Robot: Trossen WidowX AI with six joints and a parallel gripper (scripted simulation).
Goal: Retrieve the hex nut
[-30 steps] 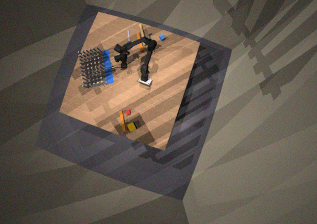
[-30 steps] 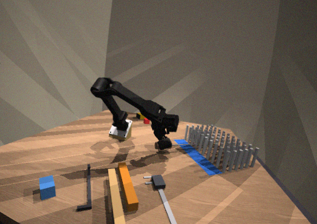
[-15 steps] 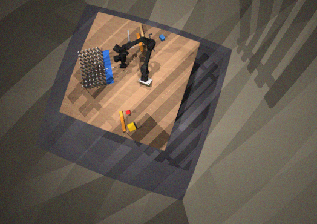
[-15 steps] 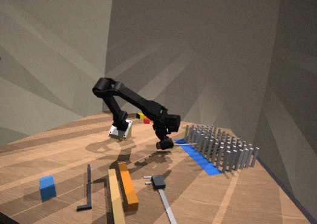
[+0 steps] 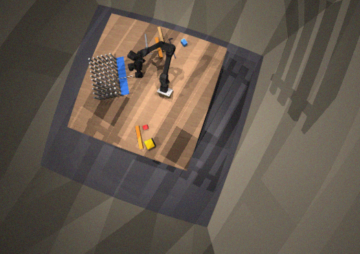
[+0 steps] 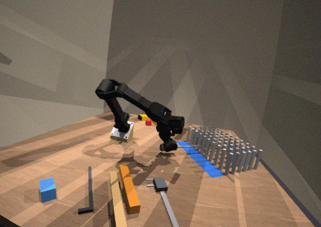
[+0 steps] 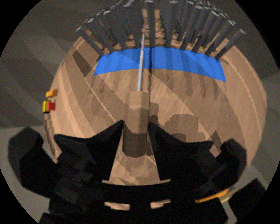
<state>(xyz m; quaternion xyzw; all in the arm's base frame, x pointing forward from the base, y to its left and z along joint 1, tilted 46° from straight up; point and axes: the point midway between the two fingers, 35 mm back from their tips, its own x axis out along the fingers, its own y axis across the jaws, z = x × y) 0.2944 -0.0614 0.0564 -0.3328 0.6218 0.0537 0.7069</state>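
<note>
My gripper (image 5: 138, 75) (image 6: 169, 146) (image 7: 136, 123) is shut on the wooden handle of a thin metal rod tool (image 7: 141, 67) (image 6: 186, 146) (image 5: 126, 77). The rod is low and roughly level, pointing over the blue taped strip (image 5: 121, 64) (image 6: 203, 164) (image 7: 186, 59). Its far end reaches the front of the metal spacers (image 5: 103, 73) (image 6: 217, 157), and in the wrist view it runs up between them. The exact tip is hard to make out. The spacers in view stand upright. The hand is on the near side of the strip. I cannot make out the hex nut.
A forked grey tool (image 6: 160, 184), an orange bar (image 6: 130, 191), a tan bar (image 6: 116, 191), a black L-shaped tool (image 6: 90, 189) and a blue block (image 6: 48, 190) (image 5: 184, 42) lie to one side. Opposite lie a red cube (image 5: 145, 127), a yellow block (image 5: 150, 143) and another orange bar (image 5: 139, 136).
</note>
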